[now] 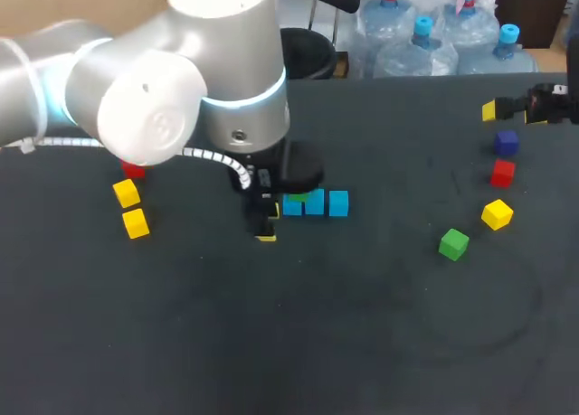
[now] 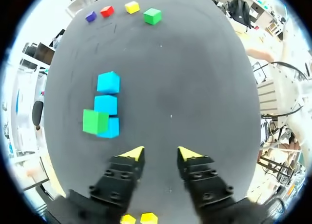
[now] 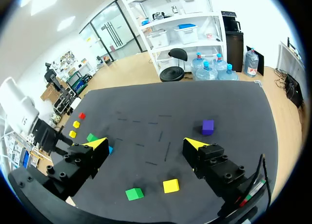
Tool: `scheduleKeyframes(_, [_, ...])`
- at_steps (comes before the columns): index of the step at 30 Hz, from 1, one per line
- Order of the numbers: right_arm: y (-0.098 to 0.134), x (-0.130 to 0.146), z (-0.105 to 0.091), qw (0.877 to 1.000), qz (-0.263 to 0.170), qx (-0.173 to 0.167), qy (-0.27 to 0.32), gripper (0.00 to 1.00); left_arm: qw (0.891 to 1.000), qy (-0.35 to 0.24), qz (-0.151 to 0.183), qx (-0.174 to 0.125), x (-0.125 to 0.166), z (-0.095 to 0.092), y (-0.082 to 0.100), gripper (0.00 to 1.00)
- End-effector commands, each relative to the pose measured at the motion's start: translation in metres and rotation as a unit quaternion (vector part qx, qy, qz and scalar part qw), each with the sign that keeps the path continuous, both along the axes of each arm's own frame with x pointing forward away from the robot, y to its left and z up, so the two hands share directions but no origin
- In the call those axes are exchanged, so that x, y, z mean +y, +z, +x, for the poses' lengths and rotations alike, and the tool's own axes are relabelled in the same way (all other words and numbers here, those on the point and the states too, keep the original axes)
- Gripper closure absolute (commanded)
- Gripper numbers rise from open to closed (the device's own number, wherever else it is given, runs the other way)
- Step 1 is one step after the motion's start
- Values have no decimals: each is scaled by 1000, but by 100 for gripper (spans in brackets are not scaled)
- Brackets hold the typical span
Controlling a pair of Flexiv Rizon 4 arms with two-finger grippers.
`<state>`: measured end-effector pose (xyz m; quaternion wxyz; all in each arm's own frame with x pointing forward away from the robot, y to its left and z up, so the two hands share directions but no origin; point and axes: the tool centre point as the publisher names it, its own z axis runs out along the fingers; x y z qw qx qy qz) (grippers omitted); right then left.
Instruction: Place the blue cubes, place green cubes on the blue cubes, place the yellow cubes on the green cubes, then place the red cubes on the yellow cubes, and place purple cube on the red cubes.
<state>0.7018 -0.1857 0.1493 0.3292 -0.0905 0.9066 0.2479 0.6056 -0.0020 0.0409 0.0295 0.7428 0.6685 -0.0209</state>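
Since one green cube point(image 2: 95, 121) already sits on the end block of the row of three blue cubes point(image 2: 106, 105), the step in hand looks to be adjusting that cube with the left gripper. The other green cube point(image 1: 454, 244) lies well apart on the right side of the table point(image 1: 362, 343), near a yellow cube point(image 1: 497, 214). The left gripper point(image 2: 161, 155) hangs just beside the blue row with its fingers half open and closing, and nothing between them. The right gripper point(image 3: 146, 146) is spread and empty, out by the table's far right edge near the purple cube point(image 1: 507, 143) and the red cube point(image 1: 503, 173). The right arm is the nearer one, so I judge it should take the loose green block next, coming straight down with fingers square to two opposite faces and clear of the yellow neighbour. To set it down well, the left arm should move aside first. The block should then go down flat beside the stacked green one and be let go only once it rests, lest it nudge the row apart.
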Motion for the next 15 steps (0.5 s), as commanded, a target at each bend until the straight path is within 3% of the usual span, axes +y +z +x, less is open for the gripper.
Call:
scheduleKeyframes(1, [0,0,-1,1000,-1,0,-1,0,1000,-1,3,8,-11,8,-5,100])
scheduleKeyframes(15, [0,0,-1,1000,-1,0,-1,0,1000,-15,-3,0,-41,23,-12,100])
